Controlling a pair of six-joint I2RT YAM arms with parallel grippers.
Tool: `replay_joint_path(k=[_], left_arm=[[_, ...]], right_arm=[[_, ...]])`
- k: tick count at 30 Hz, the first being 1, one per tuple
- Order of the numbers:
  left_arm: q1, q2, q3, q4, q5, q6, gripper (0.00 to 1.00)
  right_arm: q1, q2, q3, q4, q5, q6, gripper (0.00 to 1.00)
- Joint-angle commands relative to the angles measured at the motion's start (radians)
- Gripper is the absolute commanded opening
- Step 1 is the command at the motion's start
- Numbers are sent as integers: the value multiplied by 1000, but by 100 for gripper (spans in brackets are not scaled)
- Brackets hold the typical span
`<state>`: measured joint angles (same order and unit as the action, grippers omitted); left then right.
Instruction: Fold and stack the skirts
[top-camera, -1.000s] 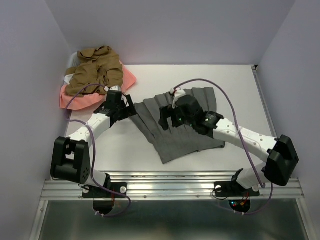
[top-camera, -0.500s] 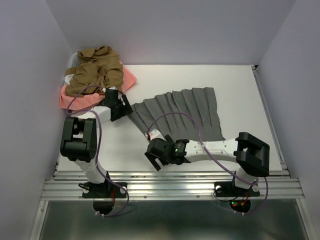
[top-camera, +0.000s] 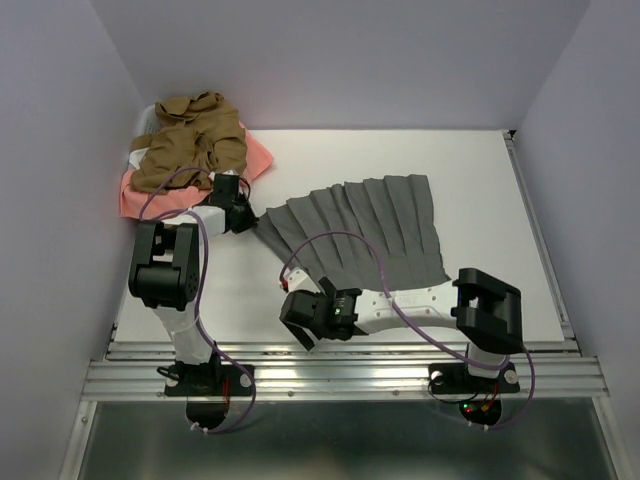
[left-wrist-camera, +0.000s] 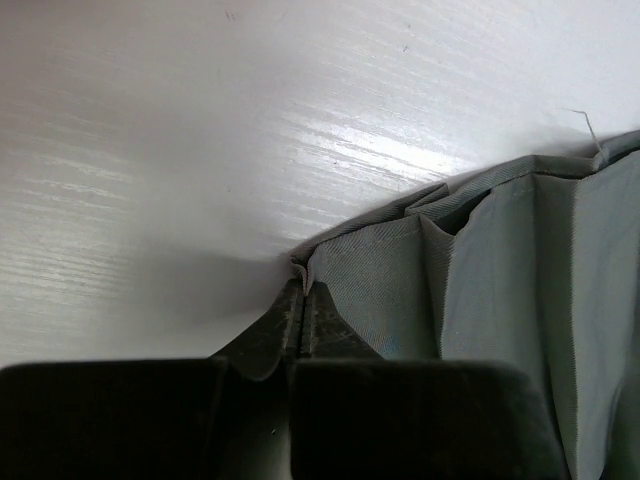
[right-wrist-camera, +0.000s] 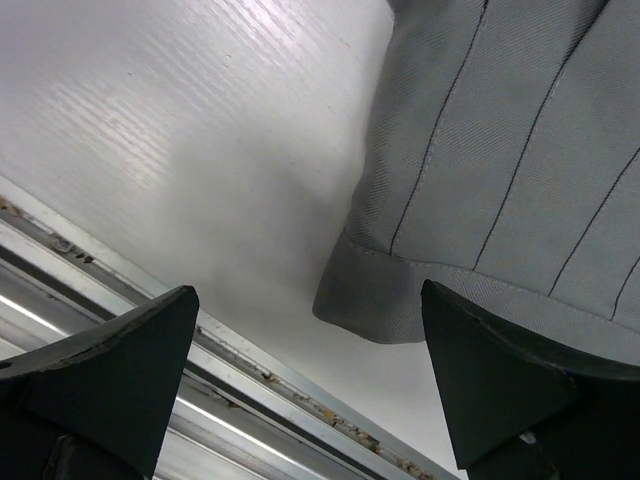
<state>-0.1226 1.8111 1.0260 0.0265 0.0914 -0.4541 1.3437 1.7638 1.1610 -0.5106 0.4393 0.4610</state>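
3 skirts show from the top camera. The grey skirt lies spread flat on the white table, its pleats fanned. The tan-brown skirt sits crumpled on the salmon-pink skirt at the far left corner. My left gripper is at the grey skirt's left corner, and my right gripper hangs by its near corner, close to the table's front edge.

From my left wrist, the left gripper has its fingers pressed together, with the pleated corner of the grey skirt nipped at their tips.

From my right wrist, the right gripper has its 2 fingers standing wide apart and holding nothing. The hemmed corner of the grey skirt lies below them, near the metal rail.
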Motion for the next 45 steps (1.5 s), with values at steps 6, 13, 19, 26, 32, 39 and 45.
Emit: replay_joint_path(k=[6, 13, 19, 26, 32, 39, 45], left_arm=[[0, 4, 8, -34, 11, 17, 0], [0, -27, 5, -36, -16, 14, 0], [0, -67, 3, -46, -47, -1, 0], [0, -108, -1, -60, -68, -1, 0], [0, -221, -32, -86, -119, -46, 0], [1, -415, -30, -123, -186, -86, 0], [0, -529, 42, -198, -237, -86, 0]], right_arm=[[9, 26, 17, -31, 81, 41, 74], [9, 75, 17, -3, 58, 50, 47], [9, 82, 0, 9, 56, 48, 27], [9, 37, -24, 50, 49, 24, 1], [9, -56, -37, 98, -56, -25, 1], [9, -219, -66, 196, -249, -50, 1], [9, -329, -84, 202, -263, -41, 1]])
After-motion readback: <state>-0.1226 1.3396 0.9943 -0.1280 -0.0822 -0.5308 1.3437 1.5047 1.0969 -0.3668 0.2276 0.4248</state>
